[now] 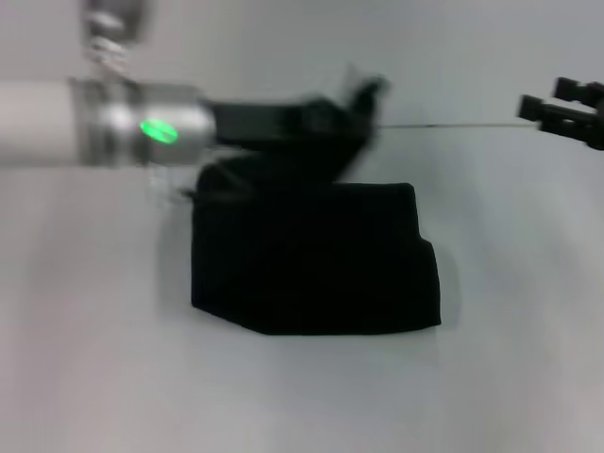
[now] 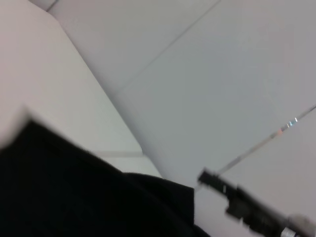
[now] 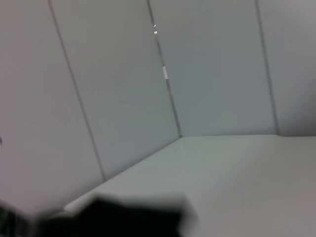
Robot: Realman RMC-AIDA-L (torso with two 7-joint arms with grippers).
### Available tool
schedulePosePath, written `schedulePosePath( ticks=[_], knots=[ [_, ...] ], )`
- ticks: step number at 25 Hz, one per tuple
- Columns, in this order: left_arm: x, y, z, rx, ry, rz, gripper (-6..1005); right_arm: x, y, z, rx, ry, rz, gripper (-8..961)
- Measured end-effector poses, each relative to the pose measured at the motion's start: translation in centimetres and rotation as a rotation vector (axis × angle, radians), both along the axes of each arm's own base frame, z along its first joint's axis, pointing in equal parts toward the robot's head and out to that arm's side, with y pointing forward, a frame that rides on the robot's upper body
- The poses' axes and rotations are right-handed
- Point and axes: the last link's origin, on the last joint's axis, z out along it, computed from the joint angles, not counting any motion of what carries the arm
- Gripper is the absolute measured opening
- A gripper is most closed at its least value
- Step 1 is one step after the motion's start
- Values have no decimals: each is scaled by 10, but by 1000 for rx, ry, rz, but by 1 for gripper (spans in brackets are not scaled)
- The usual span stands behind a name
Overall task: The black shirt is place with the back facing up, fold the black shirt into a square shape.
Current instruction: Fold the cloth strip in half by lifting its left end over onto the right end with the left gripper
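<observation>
Black cloth, the black shirt, lay folded into a compact, roughly square block at the middle of the white table, its lettering out of sight; one near corner was cut off at a slant, and a hump of fabric rose along the far edge. My left gripper hung over that far edge, reaching in from my left side and touching the raised cloth, and I could not tell whether its jaws were apart, together, or clamped on a fold. My right gripper was held well apart from the shirt, off to my right above bare table; its jaws looked apart, with nothing between them. From the left wrist, the shirt filled the near field, with the right gripper beyond it; from the right wrist, only the dark blur of that gripper's own fingers showed against the table. By my judgement the folding was nearly done. The risk lay at the far fold: if a finger were caught in it, lifting away would drag the top layer and reopen the square, and soft cloth left bunched could slump sideways unaided.
</observation>
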Motion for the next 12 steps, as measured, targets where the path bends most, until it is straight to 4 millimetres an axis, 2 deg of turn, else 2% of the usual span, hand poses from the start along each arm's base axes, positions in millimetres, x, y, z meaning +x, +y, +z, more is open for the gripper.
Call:
schedulePosePath(
  ticks=[2,3,4,6,8,12],
  knots=[
    [7,-7,-34,-18,6,14,145,8,-3,8,12,-9,-10,915],
    [7,-7,-34,-18,6,14,148,10,-5,11,16,-14,-14,915],
    [0,-15,-64,-14,-29,58,150,13,-6,14,17,-19,-16,915],
    [-6,-26,-82,-22,-63,83,155,17,-8,18,20,-26,-21,915],
    [-12,-43,-98,-22,-100,79,159,19,-9,20,23,-33,-24,915],
    [-13,-60,-108,-22,-145,37,168,20,-8,22,25,-45,-26,914]
  ],
)
